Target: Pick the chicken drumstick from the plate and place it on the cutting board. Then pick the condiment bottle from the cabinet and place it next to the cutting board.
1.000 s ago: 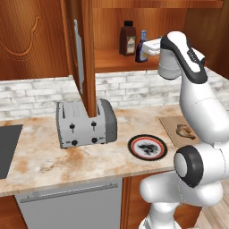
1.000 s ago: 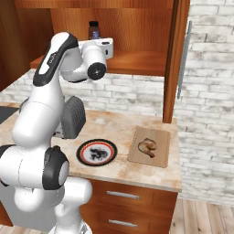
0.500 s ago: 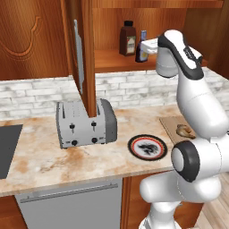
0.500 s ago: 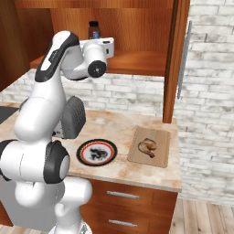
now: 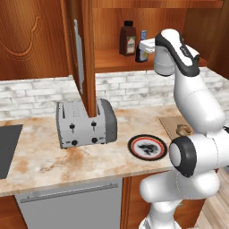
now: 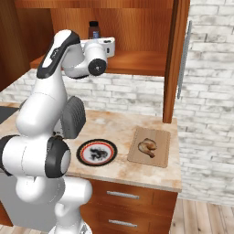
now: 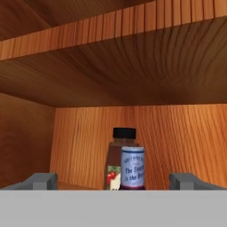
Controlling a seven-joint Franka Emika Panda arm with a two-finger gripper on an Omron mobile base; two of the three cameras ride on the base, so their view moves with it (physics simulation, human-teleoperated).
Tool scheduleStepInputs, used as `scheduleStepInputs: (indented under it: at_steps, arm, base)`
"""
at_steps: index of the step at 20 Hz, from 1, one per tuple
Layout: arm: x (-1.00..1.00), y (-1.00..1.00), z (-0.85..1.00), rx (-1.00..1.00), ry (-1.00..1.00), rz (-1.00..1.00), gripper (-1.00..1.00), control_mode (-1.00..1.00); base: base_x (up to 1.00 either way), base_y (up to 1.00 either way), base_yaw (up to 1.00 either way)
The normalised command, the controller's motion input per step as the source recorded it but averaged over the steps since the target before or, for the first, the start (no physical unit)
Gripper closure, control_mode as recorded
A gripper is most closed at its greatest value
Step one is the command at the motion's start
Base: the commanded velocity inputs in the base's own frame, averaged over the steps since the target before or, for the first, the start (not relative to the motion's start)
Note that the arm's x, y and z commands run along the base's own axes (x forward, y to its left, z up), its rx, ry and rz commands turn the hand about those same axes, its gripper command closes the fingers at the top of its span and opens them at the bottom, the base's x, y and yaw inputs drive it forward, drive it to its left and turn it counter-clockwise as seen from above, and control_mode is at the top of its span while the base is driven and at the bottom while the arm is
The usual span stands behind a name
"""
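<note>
The chicken drumstick [image 6: 148, 146] lies on the cutting board [image 6: 157, 155], to the right of the bare plate [image 6: 96, 152] on the counter. My gripper [image 5: 144, 46] is raised at the cabinet [image 5: 112, 62] shelf. It stands open in front of the condiment bottle [image 5: 142, 36]. In the hand view the condiment bottle [image 7: 132, 170], with its pale label, stands ahead between my spread fingertips [image 7: 42, 181], apart from both. My gripper [image 7: 113, 182] holds nothing. A taller brown bottle [image 7: 119, 150] with a black cap stands just behind it.
The cabinet's open plank door [image 5: 85, 58] hangs left of the shelf, above a silver toaster [image 5: 85, 123]. The taller brown bottle [image 5: 128, 38] stands left of the condiment bottle. A brick wall [image 6: 205, 91] rises at the counter's right end.
The arm has shifted only slightly while the hand stays at the shelf. The jaws remain open.
</note>
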Motion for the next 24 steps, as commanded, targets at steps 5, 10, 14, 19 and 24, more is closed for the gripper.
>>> scheduleStepInputs:
  at_steps: [5,10,14,19,24]
  arm:
    - [0.12,0.00,0.00,0.00,0.01,-0.02,-1.00,-1.00]
    - [0.11,0.00,0.00,0.00,0.01,-0.02,-1.00,-1.00]
    - [0.10,0.00,0.00,0.00,0.01,-0.02,-1.00,-1.00]
    - [0.09,0.00,0.00,0.00,0.01,-0.02,-1.00,-1.00]
    - [0.09,0.00,-0.02,0.00,0.02,-0.02,-1.00,-1.00]
  base:
    - [0.00,0.00,0.00]
    - [0.00,0.00,0.00]
    - [0.00,0.00,0.00]
    - [0.00,0.00,0.00]
    - [0.00,0.00,0.00]
